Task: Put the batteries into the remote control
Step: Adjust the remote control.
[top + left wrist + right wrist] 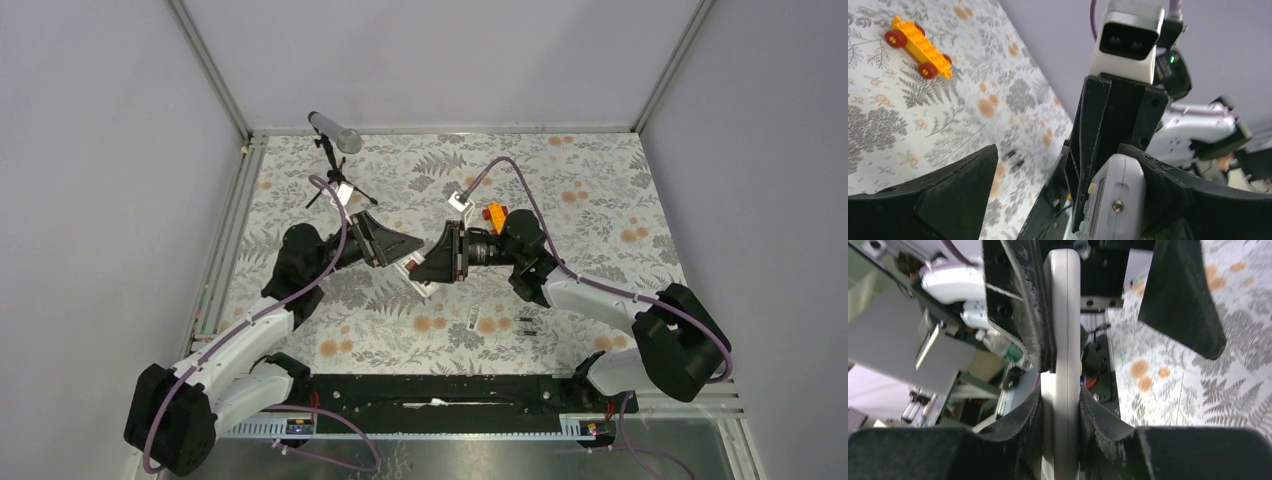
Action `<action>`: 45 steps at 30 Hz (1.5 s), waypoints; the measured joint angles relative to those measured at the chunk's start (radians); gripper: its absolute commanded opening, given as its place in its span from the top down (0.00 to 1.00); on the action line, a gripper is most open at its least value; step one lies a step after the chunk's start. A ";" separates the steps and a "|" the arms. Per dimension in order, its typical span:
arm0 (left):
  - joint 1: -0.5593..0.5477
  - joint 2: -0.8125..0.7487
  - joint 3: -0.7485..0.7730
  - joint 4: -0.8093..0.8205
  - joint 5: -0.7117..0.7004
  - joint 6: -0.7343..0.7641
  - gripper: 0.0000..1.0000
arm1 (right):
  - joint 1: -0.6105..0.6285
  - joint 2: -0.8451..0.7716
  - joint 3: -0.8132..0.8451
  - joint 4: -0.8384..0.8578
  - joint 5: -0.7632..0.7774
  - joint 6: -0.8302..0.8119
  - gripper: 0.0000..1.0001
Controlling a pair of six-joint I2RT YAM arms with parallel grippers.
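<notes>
My right fingers [1108, 430] squeeze the white remote [1063, 340] tight and hold it up over the middle of the counter [600, 190]. My left fingers [963, 185] stand wide open around its other end; one finger touches the remote, the other is well apart. The two little dark batteries [525, 323] lie on the counter near its near edge, toward the right side.

Spread-wide left pincer [1058, 152], remote control [1115, 200] upright against one finger [1198, 200] (orange toy car [918, 41] beyond)
</notes>
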 measured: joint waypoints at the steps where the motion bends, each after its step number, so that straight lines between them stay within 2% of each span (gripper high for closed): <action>1: 0.000 -0.002 -0.016 0.034 -0.030 -0.039 0.15 | 0.000 0.000 -0.004 0.032 0.029 0.026 0.92; 3: -0.003 -0.014 -0.029 0.079 -0.080 -0.092 0.32 | 0.001 0.000 -0.006 0.067 0.076 0.051 0.92; 7: -0.003 -0.068 -0.031 0.142 -0.152 -0.150 0.49 | 0.002 -0.001 -0.006 0.093 0.164 0.074 0.91; 10: -0.003 -0.078 -0.031 0.205 -0.175 -0.180 0.50 | 0.002 0.000 -0.006 0.108 0.197 0.098 0.91; 13: -0.003 -0.055 -0.031 0.245 -0.177 -0.202 0.41 | 0.003 0.010 -0.006 0.135 0.215 0.129 0.91; 15: -0.004 -0.033 -0.031 0.263 -0.167 -0.211 0.40 | 0.003 0.024 -0.006 0.152 0.222 0.154 0.91; 21: -0.005 0.034 -0.031 0.273 -0.106 -0.234 0.64 | 0.003 0.077 -0.006 0.203 0.220 0.230 0.91; 24: -0.004 0.042 -0.031 0.280 -0.097 -0.254 0.67 | 0.003 0.079 -0.006 0.227 0.219 0.250 0.91; 26: -0.004 0.040 -0.031 0.288 -0.098 -0.261 0.67 | 0.004 0.077 -0.006 0.237 0.219 0.252 0.91; 29: -0.004 0.039 -0.035 0.307 -0.098 -0.274 0.56 | 0.005 0.074 -0.006 0.240 0.220 0.253 0.91; 31: -0.005 0.037 -0.039 0.317 -0.097 -0.280 0.57 | 0.005 0.074 -0.006 0.238 0.221 0.255 0.91; 35: -0.004 0.026 -0.042 0.326 -0.097 -0.283 0.71 | 0.005 0.074 -0.006 0.251 0.220 0.274 0.91; 39: -0.004 0.023 -0.042 0.327 -0.095 -0.270 0.98 | 0.006 0.074 -0.006 0.274 0.219 0.298 0.91; 41: -0.004 0.021 -0.042 0.326 -0.094 -0.268 1.00 | 0.006 0.074 -0.006 0.277 0.218 0.300 0.81; 45: -0.001 0.020 -0.042 0.324 -0.092 -0.268 1.00 | 0.006 0.074 -0.006 0.272 0.216 0.303 0.23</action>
